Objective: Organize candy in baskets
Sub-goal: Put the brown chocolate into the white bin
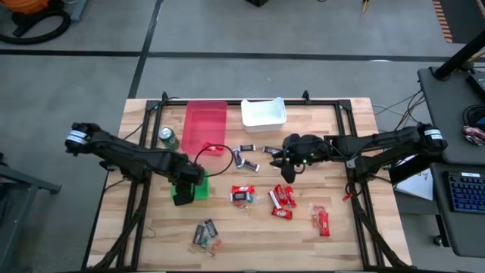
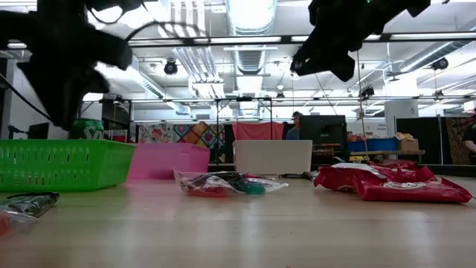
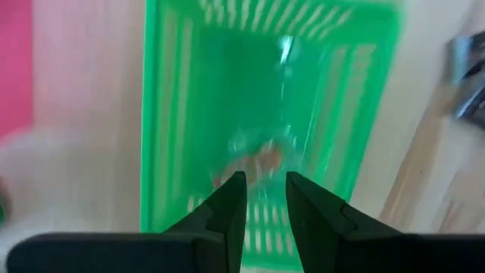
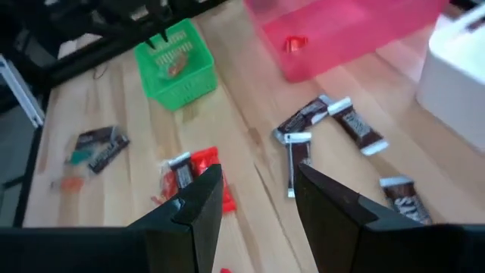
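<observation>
Left fingers (image 3: 265, 205) parted, empty, above the slatted green plastic basket (image 3: 189, 91) holding crinkly candy (image 3: 261, 155).

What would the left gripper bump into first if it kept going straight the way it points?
Probably the green basket: the left gripper points into it, fingers slightly apart, with a clear-wrapped candy on its floor.

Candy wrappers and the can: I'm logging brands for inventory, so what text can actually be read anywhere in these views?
None is legible.
Red wrappers: print too blurred.
Dark mini bars: lettering too small.
Green can: label unreadable.
Baskets: no markings visible.
</observation>
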Controlling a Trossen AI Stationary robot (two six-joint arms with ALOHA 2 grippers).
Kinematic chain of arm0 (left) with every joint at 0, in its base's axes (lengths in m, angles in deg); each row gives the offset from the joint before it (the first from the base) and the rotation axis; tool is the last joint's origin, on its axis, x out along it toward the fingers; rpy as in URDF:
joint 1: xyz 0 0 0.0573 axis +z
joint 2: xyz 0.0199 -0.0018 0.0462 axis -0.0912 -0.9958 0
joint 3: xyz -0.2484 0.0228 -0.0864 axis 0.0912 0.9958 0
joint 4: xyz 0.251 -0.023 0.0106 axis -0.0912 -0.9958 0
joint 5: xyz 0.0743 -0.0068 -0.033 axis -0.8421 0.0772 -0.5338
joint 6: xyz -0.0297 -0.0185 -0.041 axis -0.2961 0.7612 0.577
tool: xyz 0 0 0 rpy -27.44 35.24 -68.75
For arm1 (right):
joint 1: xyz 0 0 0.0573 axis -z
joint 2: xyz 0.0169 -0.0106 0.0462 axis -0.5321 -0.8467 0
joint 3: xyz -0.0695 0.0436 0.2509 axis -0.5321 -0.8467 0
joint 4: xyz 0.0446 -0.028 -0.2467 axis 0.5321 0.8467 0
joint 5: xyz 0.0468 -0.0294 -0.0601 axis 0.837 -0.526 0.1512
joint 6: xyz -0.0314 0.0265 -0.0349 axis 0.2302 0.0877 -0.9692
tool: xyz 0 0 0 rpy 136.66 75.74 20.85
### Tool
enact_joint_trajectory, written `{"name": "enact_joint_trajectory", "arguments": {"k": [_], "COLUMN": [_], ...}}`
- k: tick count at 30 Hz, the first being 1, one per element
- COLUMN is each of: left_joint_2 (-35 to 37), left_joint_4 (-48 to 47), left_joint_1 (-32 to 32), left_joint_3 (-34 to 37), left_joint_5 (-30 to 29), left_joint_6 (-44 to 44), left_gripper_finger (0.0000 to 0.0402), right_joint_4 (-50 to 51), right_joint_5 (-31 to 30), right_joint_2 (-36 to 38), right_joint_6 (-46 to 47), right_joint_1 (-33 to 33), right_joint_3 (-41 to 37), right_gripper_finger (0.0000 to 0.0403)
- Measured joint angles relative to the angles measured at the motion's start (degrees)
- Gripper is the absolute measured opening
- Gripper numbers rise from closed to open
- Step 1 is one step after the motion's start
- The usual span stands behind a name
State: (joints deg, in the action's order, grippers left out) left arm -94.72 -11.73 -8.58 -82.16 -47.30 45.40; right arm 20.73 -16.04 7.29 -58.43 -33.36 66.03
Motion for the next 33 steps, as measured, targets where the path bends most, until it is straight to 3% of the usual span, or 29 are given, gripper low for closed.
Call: {"name": "enact_joint_trajectory", "arguments": {"k": [8,14,20,26,33], "left_joint_2": [6.64,13.30,20.13,24.13,24.74], "left_joint_4": [11.44,20.31,30.74,36.97,39.09], "left_joint_1": [-1.90,-2.16,-2.16,-2.15,-2.11], "left_joint_3": [0.13,2.18,8.53,13.60,16.34], "left_joint_5": [-5.88,-8.77,-10.56,-22.03,-33.11], "left_joint_6": [-9.56,-13.05,-17.14,-15.97,-15.70], "left_gripper_finger": [0.0077,0.0077,0.0077,0.0077,0.0077], "right_joint_4": [2.01,6.96,13.28,13.90,15.34], "right_joint_5": [-0.25,-4.45,-11.01,-15.12,-18.84], "right_joint_2": [-7.46,-12.41,-15.16,-16.19,-17.17], "right_joint_6": [7.10,12.11,16.82,20.79,27.35], "right_joint_1": [0.11,0.24,0.37,0.39,0.39], "right_joint_3": [0.00,0.42,1.90,1.95,2.01], "right_gripper_finger": [0.0140,0.0135,0.0134,0.0137,0.0179]}}
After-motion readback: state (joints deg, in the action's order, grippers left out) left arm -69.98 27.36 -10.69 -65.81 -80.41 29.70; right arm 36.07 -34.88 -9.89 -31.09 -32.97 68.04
